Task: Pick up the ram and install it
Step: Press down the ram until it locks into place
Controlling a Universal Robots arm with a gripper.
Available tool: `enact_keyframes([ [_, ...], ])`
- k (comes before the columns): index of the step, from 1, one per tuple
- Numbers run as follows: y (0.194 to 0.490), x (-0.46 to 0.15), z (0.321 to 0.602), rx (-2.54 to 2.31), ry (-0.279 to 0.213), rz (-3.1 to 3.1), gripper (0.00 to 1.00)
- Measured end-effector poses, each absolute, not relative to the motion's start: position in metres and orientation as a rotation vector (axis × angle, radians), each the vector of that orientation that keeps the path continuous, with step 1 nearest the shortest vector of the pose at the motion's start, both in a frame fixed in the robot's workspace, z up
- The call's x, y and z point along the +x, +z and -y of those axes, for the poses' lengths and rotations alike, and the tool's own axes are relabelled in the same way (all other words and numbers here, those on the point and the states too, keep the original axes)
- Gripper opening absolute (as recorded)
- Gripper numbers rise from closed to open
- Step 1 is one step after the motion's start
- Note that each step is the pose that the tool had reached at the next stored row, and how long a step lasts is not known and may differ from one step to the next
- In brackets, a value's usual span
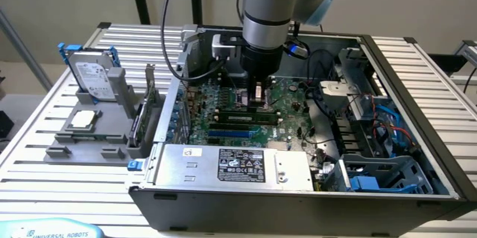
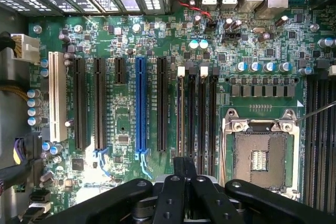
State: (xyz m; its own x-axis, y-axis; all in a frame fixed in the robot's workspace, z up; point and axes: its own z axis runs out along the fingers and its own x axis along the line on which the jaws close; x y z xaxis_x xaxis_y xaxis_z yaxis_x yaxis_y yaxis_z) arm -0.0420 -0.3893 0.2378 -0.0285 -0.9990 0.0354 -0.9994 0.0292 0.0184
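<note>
The ram [image 1: 246,117] is a long dark-green stick standing on edge along a black slot of the motherboard [image 1: 294,90], inside the open computer case [image 1: 298,201]. My gripper [image 1: 257,99] hangs straight down from the arm just behind the stick and slightly above it, over the board. In the wrist view my gripper [image 2: 185,165] is shut, its black fingertips pressed together with nothing visible between them, at the end of a group of long black memory slots [image 2: 202,114]. An empty processor socket [image 2: 260,156] lies beside it.
A blue slot [image 2: 139,108] and black expansion slots cross the board. The power supply [image 1: 238,165] fills the case's near side, with a drive cage and cables [image 1: 372,132] at the exterior view's right. A grey fixture [image 1: 89,137] holds a hard drive [image 1: 95,79] and an upright green card [image 1: 142,112].
</note>
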Motion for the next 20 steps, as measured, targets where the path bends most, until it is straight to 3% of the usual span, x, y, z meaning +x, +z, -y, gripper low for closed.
enact_keyframes([
  [10, 0.225, -0.042, 0.389, 2.162, 0.018, 2.226, 0.11],
  [20, 0.245, -0.042, 0.389, 2.16, 0.014, 2.225, 0.11],
])
